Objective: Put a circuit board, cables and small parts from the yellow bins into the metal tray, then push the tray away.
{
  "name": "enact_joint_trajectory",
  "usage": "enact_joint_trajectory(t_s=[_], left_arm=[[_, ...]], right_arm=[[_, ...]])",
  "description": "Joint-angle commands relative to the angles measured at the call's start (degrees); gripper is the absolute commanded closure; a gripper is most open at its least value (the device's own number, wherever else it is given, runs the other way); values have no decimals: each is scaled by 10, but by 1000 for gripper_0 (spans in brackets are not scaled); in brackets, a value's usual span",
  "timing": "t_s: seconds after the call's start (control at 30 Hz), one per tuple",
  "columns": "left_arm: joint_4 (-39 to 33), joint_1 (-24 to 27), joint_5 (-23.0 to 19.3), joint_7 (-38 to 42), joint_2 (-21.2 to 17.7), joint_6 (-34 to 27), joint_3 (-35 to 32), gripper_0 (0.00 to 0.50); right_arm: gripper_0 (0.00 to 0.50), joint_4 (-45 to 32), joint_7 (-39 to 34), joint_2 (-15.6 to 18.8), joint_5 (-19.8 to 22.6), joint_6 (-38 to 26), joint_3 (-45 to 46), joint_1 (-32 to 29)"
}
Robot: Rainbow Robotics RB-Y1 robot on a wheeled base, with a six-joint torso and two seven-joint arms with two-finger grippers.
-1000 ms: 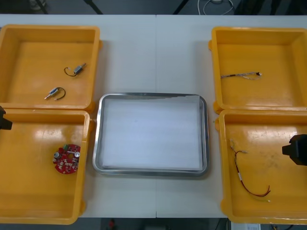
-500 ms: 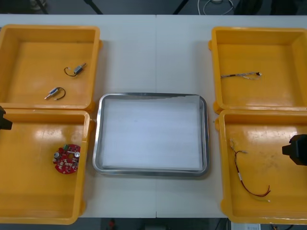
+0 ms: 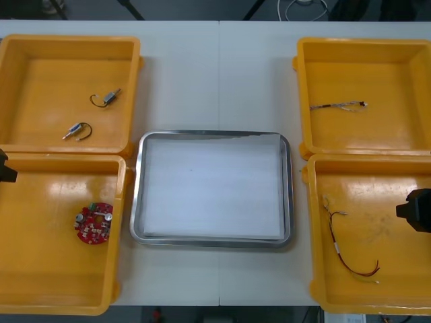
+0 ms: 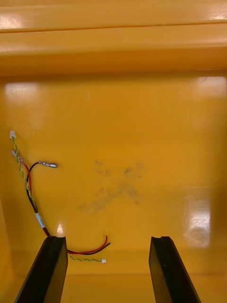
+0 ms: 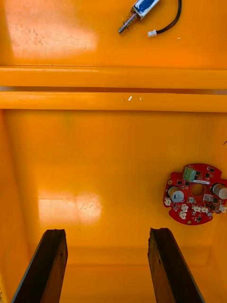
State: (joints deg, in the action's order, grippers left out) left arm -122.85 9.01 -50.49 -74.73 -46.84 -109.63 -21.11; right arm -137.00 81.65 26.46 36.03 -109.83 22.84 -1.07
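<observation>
Nothing yet in the metal tray [image 3: 137, 202]: my left end effector [image 5: 106, 232], fingers apart, hangs near the circuit board [image 5: 195, 194] in the yellow bin [image 3: 40, 282] at the tray's nine o'clock, my right end effector [image 4: 108, 239], likewise apart, by the red and yellow cable [image 4: 28, 189] at four o'clock, so a first descent astride the board looks due.

Four yellow bins [image 3: 135, 94] are set on the light table [image 3: 219, 74], two per side. A metal tray [image 3: 138, 202] is placed between them.
</observation>
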Motion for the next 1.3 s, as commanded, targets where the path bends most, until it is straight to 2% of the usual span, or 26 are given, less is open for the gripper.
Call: enact_joint_trajectory(t_s=[0.03,0.2,0.23,0.4,0.43,0.47,0.8,0.93,1.1,1.3], left_arm=[[-16,-9,-1,13,-26,-4,-5,0],[-16,-9,-1,13,-26,-4,-5,0],[-16,-9,-1,13,-26,-4,-5,0],[-16,-9,-1,13,-26,-4,-5,0],[-7,-26,-3,19,-4,-4,10,0],[-7,-26,-3,18,-3,-4,11,0],[-20,-26,1,28,5,-4,32,0],[-30,-43,6,39,4,31,58,0],[-42,-68,7,49,5,73,83,0],[-46,-90,27,67,20,129,118,0]], right_arm=[[0,-9,-20,4,2,-2,-7,-12],[0,-9,-20,4,2,-2,-7,-12],[0,-4,-19,18,1,-2,-3,-1],[0,-3,-17,32,12,-2,-6,3],[0,-3,-18,32,12,-2,-8,0],[0,-3,-18,32,12,-2,-9,-1],[0,-10,-13,32,20,-2,-17,-31],[0,-31,-12,32,21,-2,-32,-72],[0,-49,-12,31,6,61,-67,-116],[0,-58,-10,24,-33,169,-123,-170]])
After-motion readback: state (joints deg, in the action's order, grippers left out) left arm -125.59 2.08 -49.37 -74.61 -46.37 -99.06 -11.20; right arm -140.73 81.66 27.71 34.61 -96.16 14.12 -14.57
